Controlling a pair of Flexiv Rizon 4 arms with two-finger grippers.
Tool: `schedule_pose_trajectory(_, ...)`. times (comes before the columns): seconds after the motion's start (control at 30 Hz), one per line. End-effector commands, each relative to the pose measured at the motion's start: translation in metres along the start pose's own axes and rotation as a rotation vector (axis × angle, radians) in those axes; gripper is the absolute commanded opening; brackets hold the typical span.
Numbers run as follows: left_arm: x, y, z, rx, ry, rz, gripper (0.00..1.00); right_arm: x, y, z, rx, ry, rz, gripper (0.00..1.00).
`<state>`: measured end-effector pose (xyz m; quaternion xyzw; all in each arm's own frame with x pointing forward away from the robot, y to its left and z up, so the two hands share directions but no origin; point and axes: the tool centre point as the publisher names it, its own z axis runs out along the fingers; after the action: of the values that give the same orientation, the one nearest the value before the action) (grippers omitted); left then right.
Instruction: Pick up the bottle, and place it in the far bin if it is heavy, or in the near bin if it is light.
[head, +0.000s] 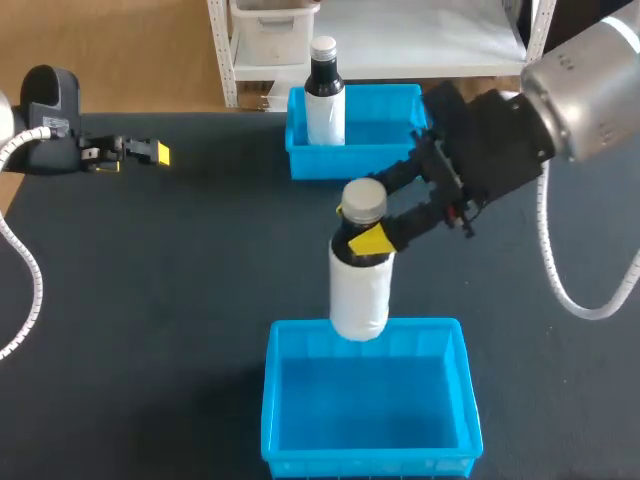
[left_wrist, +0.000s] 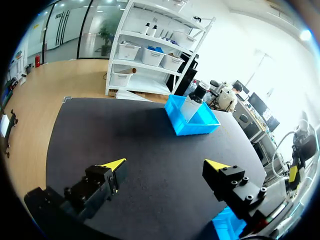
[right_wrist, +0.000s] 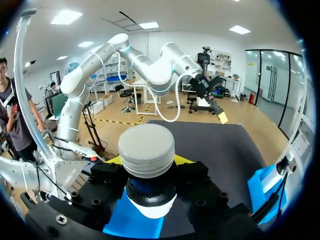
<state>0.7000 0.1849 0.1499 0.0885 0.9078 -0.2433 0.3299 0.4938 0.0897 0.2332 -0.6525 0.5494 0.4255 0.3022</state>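
Observation:
A white bottle (head: 358, 290) with a grey cap (right_wrist: 146, 149) hangs upright over the far rim of the near blue bin (head: 300, 420). My right gripper (head: 366, 240) is shut on the bottle's dark neck just under the cap, a yellow-tipped finger on each side. Under the bottle in the right wrist view lies the near bin's blue floor (right_wrist: 131, 224). The far blue bin (head: 385, 150) stands at the table's back edge. My left gripper (head: 140, 153) rests open at the far left, nothing between its fingers (left_wrist: 114, 166).
A second bottle (head: 324, 95) with a black neck and white cap stands in the far bin's left end, also in the left wrist view (left_wrist: 192, 102). Dark mat lies between the two bins and around the left gripper.

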Motion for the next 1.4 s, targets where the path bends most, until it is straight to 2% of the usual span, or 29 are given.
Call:
schedule_pose_trajectory(0.03, 0.000, 0.000, 0.000, 0.000, 0.000, 0.000, 1.00, 0.000, -0.006, 0.015, -0.048, -0.003, -0.005, 0.24)
schedule_pose_trajectory(0.13, 0.000, 0.000, 0.000, 0.000, 0.000, 0.000, 1.00, 0.001, 0.006, 0.025, -0.085, -0.003, -0.014, 0.24)
schedule_pose_trajectory(0.37, 0.000, 0.000, 0.000, 0.000, 0.000, 0.000, 1.00, 0.011, 0.013, 0.040, -0.143, 0.007, -0.038, 0.25)
schedule_pose_trajectory(0.7, 0.000, 0.000, 0.000, 0.000, 0.000, 0.000, 1.00, 0.035, 0.011, 0.068, -0.227, 0.016, -0.066, 0.26)
schedule_pose_trajectory(1.07, 0.000, 0.000, 0.000, 0.000, 0.000, 0.000, 1.00, 0.063, 0.005, 0.085, -0.264, 0.054, -0.085, 0.26)
schedule_pose_trajectory(1.3, 0.000, 0.000, 0.000, 0.000, 0.000, 0.000, 1.00, 0.071, 0.004, 0.091, -0.278, 0.065, -0.087, 0.33)
schedule_pose_trajectory(1.4, 0.000, 0.000, 0.000, 0.000, 0.000, 0.000, 1.00, 0.073, 0.004, 0.092, -0.282, 0.066, -0.086, 0.40)
